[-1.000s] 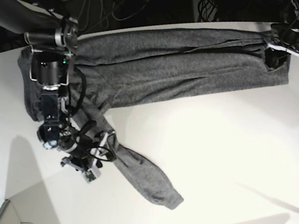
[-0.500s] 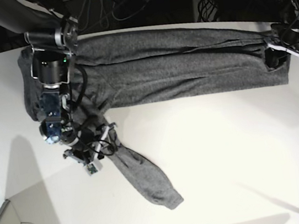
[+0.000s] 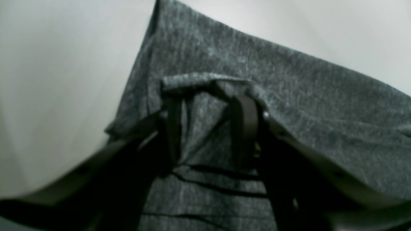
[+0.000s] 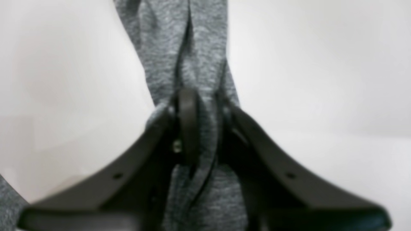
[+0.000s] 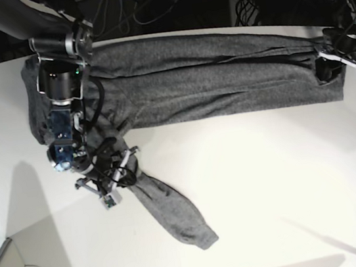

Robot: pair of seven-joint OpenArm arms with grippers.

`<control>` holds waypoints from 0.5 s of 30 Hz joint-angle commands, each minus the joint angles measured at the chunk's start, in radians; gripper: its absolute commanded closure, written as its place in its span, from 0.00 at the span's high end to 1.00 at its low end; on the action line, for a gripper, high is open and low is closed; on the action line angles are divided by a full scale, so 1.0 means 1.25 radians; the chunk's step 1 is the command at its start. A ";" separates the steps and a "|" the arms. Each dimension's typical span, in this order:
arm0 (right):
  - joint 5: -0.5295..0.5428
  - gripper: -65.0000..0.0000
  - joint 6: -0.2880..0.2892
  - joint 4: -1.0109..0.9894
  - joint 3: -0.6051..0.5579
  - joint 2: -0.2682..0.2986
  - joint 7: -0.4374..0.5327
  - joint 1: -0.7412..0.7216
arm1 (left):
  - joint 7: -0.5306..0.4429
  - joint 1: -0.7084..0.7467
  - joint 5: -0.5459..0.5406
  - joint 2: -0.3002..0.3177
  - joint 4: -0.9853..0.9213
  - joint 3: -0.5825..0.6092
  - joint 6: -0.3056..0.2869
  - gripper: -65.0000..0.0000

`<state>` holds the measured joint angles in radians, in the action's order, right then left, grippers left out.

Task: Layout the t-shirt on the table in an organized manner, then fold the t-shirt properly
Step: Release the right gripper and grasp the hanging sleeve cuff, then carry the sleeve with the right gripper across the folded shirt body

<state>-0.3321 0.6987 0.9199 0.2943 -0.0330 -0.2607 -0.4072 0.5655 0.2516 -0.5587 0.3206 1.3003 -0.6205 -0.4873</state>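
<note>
- One second on, the right gripper had shifted slightly toward the sleeve and gone from standing wide to pinched narrow around it; the sleeve now bunched between the black fingers in the right wrist view.
- Nothing else had moved: the t-shirt lay where it had, its body stretched in a long band across the far side of the table, one sleeve trailing diagonally toward the near edge and ending in a cuff.
- At the shirt's other end the left gripper sat in the same spot as before, its fingers partly parted at the shirt's corner.
- The fingers were blurred in both wrist views, so the fingertips were hard to make out.
- In the base view the right arm covered part of the shirt's end beneath it, and the left arm ran out of the picture at the top corner.
- Dark clutter beyond the table stayed indistinct.
</note>
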 commanded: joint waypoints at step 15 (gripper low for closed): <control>0.016 0.00 0.000 0.392 -0.068 -0.077 -0.055 0.132 | 0.015 0.001 0.012 0.010 0.003 -0.003 0.005 0.38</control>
<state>-0.3370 0.6983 1.3849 0.2146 -0.1261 -0.3683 -0.2127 0.5667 0.2497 -0.5556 0.3202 1.2980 -0.6205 -0.4873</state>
